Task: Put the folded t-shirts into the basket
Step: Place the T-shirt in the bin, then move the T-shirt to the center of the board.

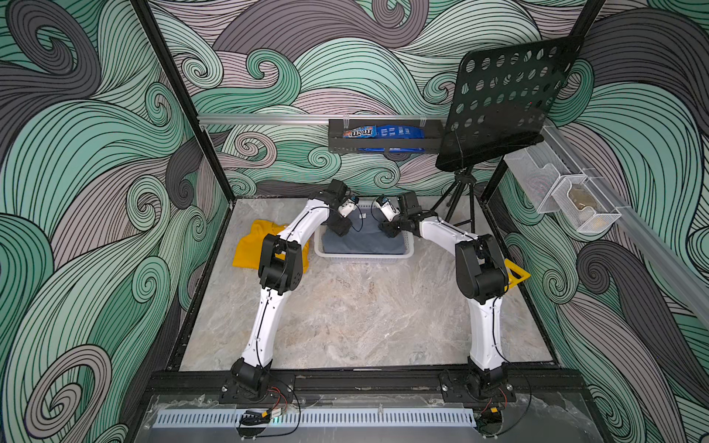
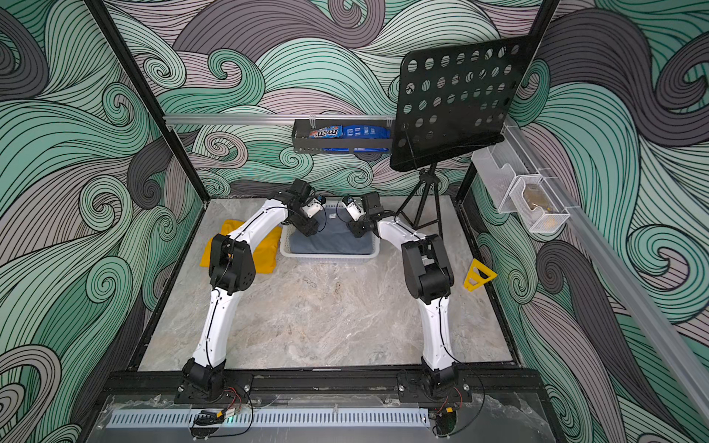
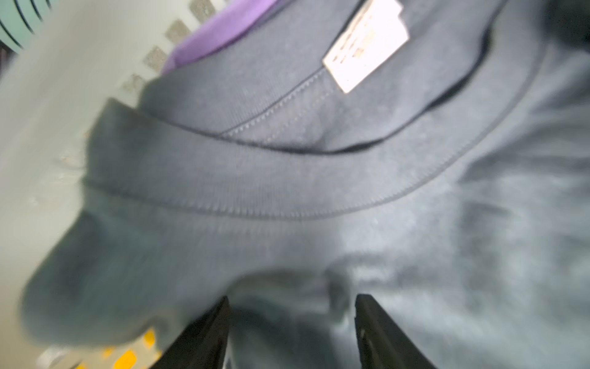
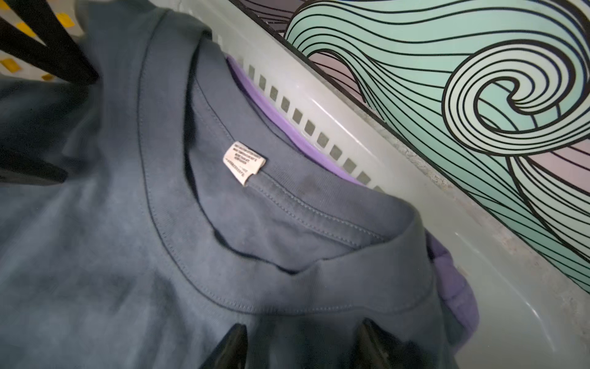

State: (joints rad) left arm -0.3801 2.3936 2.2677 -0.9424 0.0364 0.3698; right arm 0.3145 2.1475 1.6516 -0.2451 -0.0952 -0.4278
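The white basket stands at the back of the table. A slate grey folded t-shirt lies on top inside it, collar and label up. Under it a lavender t-shirt shows along the basket wall. My left gripper and right gripper both hang open just over the grey cloth, one at each side. A mustard yellow t-shirt lies on the table left of the basket, partly hidden by my left arm.
A black rack with snack bags hangs on the back wall. A black perforated music stand on a tripod stands at the back right. White wire mesh bins hang on the right wall. A yellow triangle lies by my right arm.
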